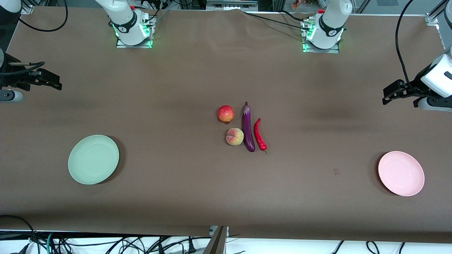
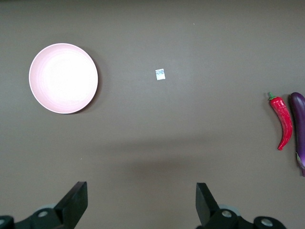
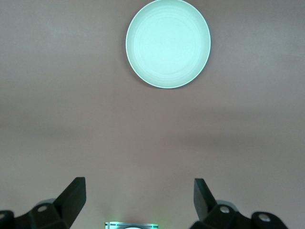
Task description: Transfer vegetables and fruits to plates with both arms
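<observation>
In the middle of the table lie a red pomegranate [image 1: 226, 113], a pink-yellow peach [image 1: 235, 136] nearer the front camera, a purple eggplant [image 1: 248, 127] beside them and a red chili pepper [image 1: 260, 135] beside the eggplant. The pale green plate [image 1: 93, 159] sits toward the right arm's end and the pale pink plate [image 1: 401, 173] toward the left arm's end. My left gripper [image 1: 385, 96] hangs open and empty over its table end; its wrist view shows its fingers apart [image 2: 141, 200], the pink plate [image 2: 63, 78], the chili [image 2: 282, 121] and the eggplant [image 2: 299, 129]. My right gripper [image 1: 56, 84] is open and empty [image 3: 139, 198], with the green plate [image 3: 167, 43] in its view.
A small white tag [image 2: 160, 74] lies on the brown table cover between the pink plate and the chili. The arm bases [image 1: 132, 31] stand along the table edge farthest from the front camera. Cables hang at the table edge nearest the camera.
</observation>
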Controlling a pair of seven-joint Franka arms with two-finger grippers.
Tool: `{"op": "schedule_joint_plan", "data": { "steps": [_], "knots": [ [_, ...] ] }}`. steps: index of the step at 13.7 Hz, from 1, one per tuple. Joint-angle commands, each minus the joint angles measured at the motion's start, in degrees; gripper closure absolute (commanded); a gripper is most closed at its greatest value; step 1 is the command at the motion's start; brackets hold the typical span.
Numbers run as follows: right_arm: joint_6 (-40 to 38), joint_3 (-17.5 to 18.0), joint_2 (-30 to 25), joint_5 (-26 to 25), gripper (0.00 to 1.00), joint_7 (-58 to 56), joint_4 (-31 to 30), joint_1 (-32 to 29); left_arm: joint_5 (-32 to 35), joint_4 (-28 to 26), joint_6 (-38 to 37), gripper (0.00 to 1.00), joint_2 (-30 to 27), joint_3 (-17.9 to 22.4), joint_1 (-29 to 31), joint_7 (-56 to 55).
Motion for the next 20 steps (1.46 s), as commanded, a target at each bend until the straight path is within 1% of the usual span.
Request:
{"op": "schedule_joint_plan", "data": {
  "steps": [1, 7, 11, 12, 14, 18, 19, 20],
  "knots": [
    [-0.1, 0.0, 0.4, 1.2, 0.00, -0.8, 1.0, -0.5, 1.2, 1.5, -0.2, 0.00, 0.6, 0.2, -0.2, 1.2],
    [-0.1, 0.0, 0.4, 1.2, 0.00, -0.8, 1.0, -0.6, 1.2, 1.5, -0.2, 0.00, 0.7, 0.2, -0.2, 1.1],
    [0.2, 0.2, 1.8, 1.5, 0.00, -1.2, 1.0, -0.2, 1.2, 1.6, -0.5, 0.00, 1.2, 0.1, -0.2, 0.9],
    [0.4, 0.2, 3.2, 1.2, 0.00, -1.0, 1.0, 0.1, 1.1, 1.9, -0.8, 0.00, 1.5, 0.0, -0.3, 0.8],
    [0.6, 0.3, 4.2, 1.4, 0.00, -0.9, 0.9, 0.2, 1.1, 2.0, -0.8, 0.00, 2.4, 0.0, -0.4, 0.9],
    [0.7, 0.4, 6.5, 1.8, 0.00, -0.8, 1.0, 0.0, -0.6, 2.7, -1.1, 0.00, 9.2, -0.2, -1.3, 1.0],
    [0.7, 0.4, 6.9, 2.5, 0.00, -0.9, 1.3, 0.0, -2.6, 2.8, -0.9, 0.00, 11.4, -0.2, -1.9, 1.1],
    [0.7, 0.4, 7.6, 3.7, 0.00, -0.9, 1.8, 0.0, -6.2, 3.0, -0.4, 0.00, 14.2, -0.2, -2.3, 1.1]
  ]
}}
